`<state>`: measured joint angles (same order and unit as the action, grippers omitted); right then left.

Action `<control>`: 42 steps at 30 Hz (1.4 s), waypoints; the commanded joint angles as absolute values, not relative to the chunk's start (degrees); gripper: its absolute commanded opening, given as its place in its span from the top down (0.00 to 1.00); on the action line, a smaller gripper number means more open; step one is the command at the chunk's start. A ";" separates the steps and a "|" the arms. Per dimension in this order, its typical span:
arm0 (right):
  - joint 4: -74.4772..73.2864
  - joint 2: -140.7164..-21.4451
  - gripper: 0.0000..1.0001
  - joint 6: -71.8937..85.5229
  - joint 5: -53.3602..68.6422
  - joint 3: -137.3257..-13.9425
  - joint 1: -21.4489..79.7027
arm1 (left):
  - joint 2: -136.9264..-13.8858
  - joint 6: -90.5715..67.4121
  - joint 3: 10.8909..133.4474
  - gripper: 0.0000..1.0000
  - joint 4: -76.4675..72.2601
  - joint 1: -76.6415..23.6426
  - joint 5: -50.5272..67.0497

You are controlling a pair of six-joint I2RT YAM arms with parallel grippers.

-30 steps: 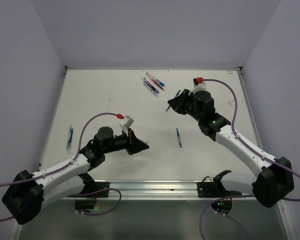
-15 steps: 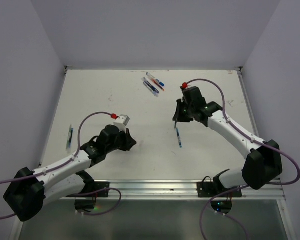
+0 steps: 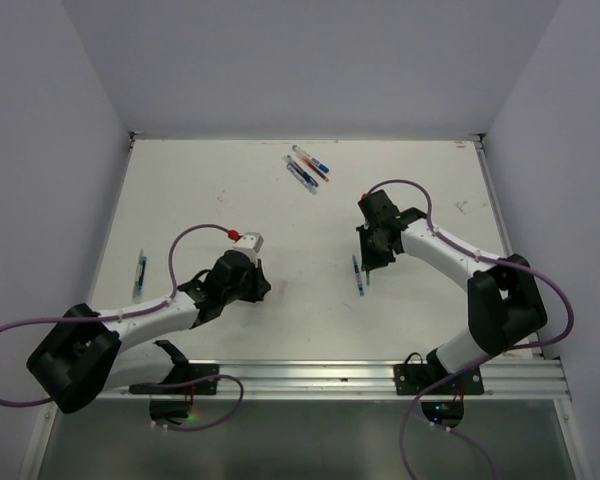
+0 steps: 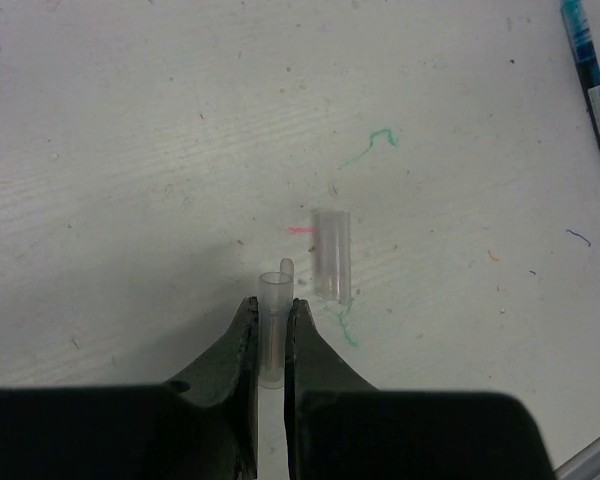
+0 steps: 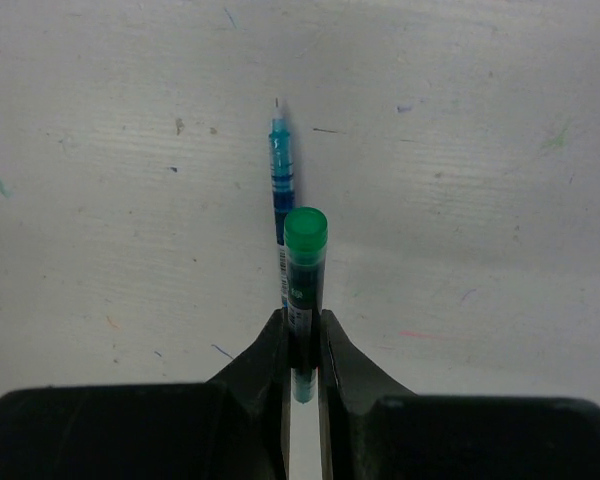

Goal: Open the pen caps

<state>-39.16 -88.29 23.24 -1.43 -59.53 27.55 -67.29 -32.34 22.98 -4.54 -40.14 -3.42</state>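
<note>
Left gripper [image 4: 272,310]: fingers drawn in narrow, pinching a short clear cap [image 4: 274,288] by its lower half; its open end sticks out past the fingertips.
Second clear cap [image 4: 332,255]: lies loose on the table [image 3: 210,190], just beside the held one and apart from it, near some green scribble.
Blue-teal pen [image 4: 592,85]: on the table at the far right corner of the left wrist view, well away from both caps.
Right gripper [image 5: 302,318]: fingers tight on a dark pen with a green end [image 5: 305,245], green end pointing away from the wrist.
Uncapped teal pen [image 5: 279,165]: flat on the table directly under the held pen, bare tip pointing away (the two line up almost exactly; touching or apart, cannot tell).
Far group of pens [image 3: 307,168]: blue and red ends, packed close near the back of the table; probably four, too small to count.
Lone pen [image 3: 140,275]: near the left table edge, apart from everything else.
</note>
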 commanded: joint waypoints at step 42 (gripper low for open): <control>-32.08 -96.95 0.66 19.34 -2.81 -56.34 27.16 | -68.48 -33.22 21.97 0.75 -7.93 -35.69 -1.76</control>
<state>-33.74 -97.49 20.23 -2.87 -57.56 27.33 -72.05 -32.58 21.50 -10.15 -37.17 -0.47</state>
